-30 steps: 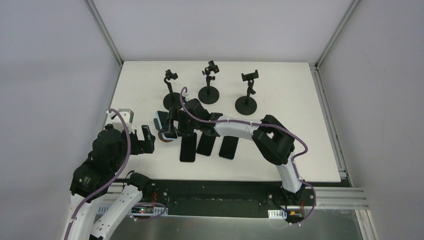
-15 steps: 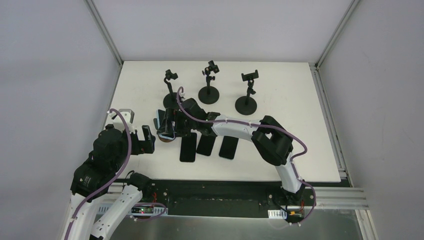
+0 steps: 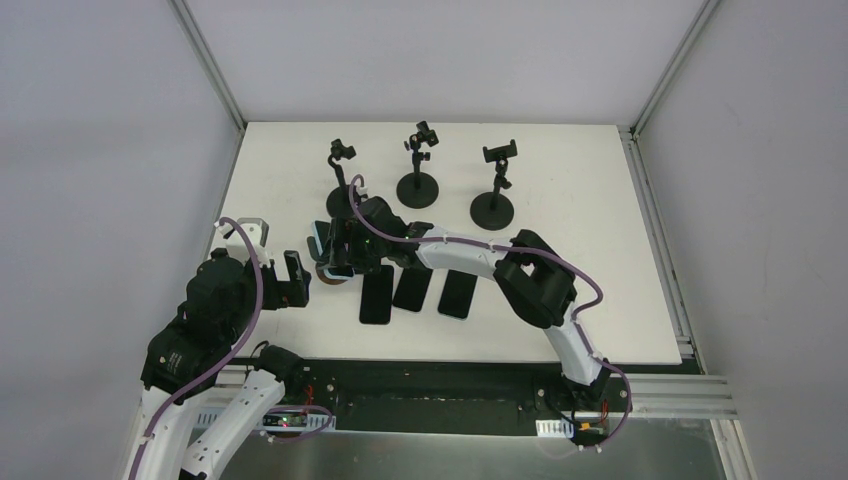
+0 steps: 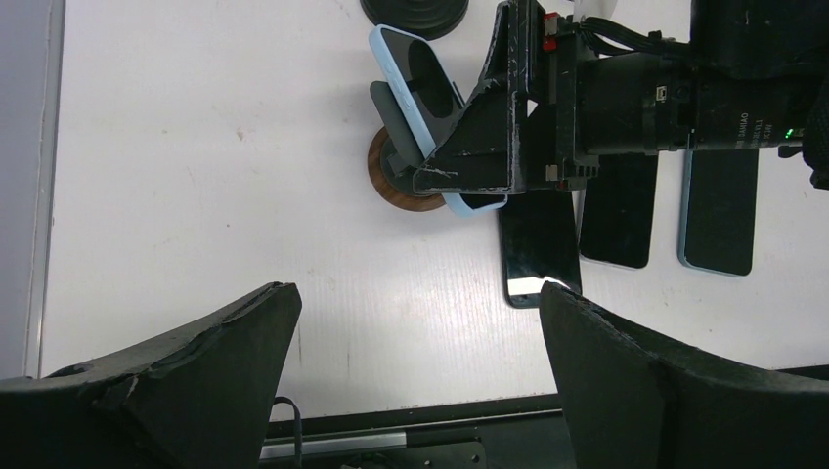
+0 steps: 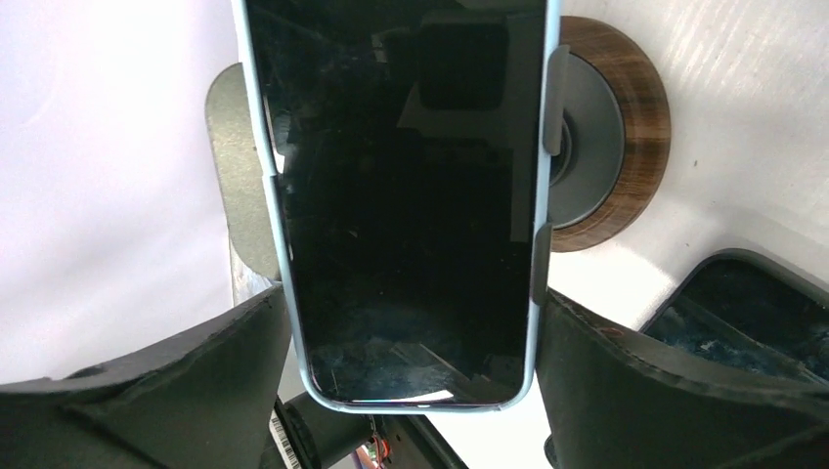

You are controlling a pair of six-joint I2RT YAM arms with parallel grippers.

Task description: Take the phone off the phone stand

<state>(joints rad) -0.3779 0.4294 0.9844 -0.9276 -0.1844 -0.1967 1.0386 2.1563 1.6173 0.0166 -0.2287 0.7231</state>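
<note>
A phone in a light blue case (image 5: 401, 195) leans in a phone stand with a round wooden base (image 5: 626, 147) at the table's left middle. The phone also shows in the top view (image 3: 322, 243) and the left wrist view (image 4: 418, 78). My right gripper (image 5: 411, 298) is open, with one finger on each side of the phone's lower end, close to its long edges. It shows in the top view (image 3: 345, 245) reaching left over the stand. My left gripper (image 4: 418, 303) is open and empty, hovering to the near left of the stand (image 4: 393, 186).
Three dark phones lie flat side by side (image 3: 376, 297) (image 3: 411, 289) (image 3: 457, 295) just right of the stand. Three empty black clamp stands (image 3: 341, 170) (image 3: 418, 185) (image 3: 493, 205) stand in a row at the back. The table's left edge is near.
My right gripper has barely moved and is starting to close on the phone on the stand. The left arm has not moved.
</note>
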